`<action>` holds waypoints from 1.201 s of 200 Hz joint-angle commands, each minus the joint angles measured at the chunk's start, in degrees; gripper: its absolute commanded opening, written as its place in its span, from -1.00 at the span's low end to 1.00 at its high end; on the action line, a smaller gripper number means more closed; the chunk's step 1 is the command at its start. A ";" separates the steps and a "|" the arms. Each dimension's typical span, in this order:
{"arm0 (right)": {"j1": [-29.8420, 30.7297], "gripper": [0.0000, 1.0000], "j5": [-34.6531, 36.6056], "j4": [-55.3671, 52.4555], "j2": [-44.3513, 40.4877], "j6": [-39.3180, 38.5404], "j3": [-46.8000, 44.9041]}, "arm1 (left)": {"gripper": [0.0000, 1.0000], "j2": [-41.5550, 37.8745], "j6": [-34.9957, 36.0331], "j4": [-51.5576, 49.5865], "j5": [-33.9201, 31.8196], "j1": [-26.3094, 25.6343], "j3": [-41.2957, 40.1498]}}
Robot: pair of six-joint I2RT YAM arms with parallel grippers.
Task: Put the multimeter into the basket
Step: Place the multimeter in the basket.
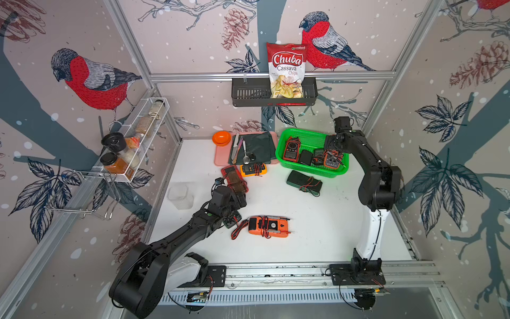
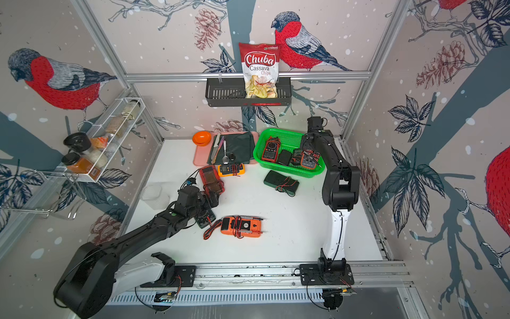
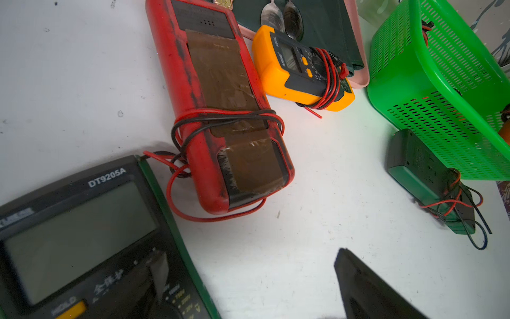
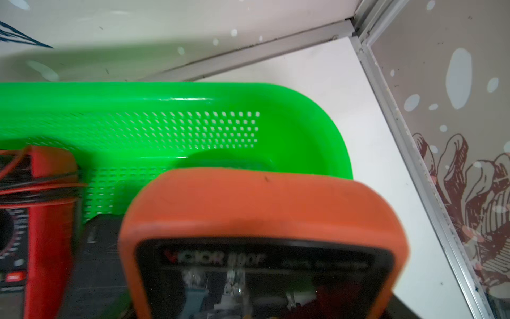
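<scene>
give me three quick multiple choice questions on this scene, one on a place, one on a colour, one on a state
1. Where is the chips bag?
A. in the black rack
B. in the wire rack
C. on the table

2. What colour is the bowl at the tray corner?
A. blue
B. orange
C. white

3. What state is the basket in?
A. empty
B. upside down
C. upright with meters inside

Key:
1 A: the bag stands in the black rack on the back wall.
2 B: the bowl is plainly orange against the pink tray.
3 C: the basket sits open side up, with a red meter and others lying in it.
</scene>
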 commanded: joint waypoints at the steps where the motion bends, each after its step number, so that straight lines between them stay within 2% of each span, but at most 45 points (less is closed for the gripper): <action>1: -0.73 -0.81 1.19 -0.18 1.85 -0.33 0.09 | 0.97 0.08 0.21 1.38 0.38 0.07 0.13; 55: -1.30 -0.76 0.74 -1.33 7.29 -0.46 1.54 | 0.97 0.54 0.25 1.39 0.37 0.07 0.21; 94: -1.28 -0.59 1.10 -2.43 10.95 -0.45 3.27 | 0.96 0.64 0.33 1.27 0.21 0.07 0.33; 104: -1.19 -0.47 0.83 -2.61 11.50 -0.43 3.43 | 0.97 0.64 0.34 1.26 0.12 0.07 0.30; 154: -0.16 0.48 -1.24 -2.70 9.83 -2.20 4.96 | 0.96 0.65 0.18 1.20 0.17 0.07 0.34; 176: 0.51 0.71 -1.02 -3.43 8.22 -2.75 6.46 | 0.97 0.57 0.17 1.33 0.37 0.07 0.34; 200: 1.25 0.84 0.17 -4.57 6.38 -2.84 8.06 | 0.97 0.34 0.13 1.25 0.38 0.07 0.11; 212: 1.61 0.99 0.95 -4.97 5.29 -2.83 8.28 | 0.97 0.19 0.12 1.25 0.38 0.07 0.14; 240: 1.88 1.00 1.79 -5.16 3.23 -2.67 7.38 | 0.96 -0.20 0.17 1.24 0.52 0.07 0.06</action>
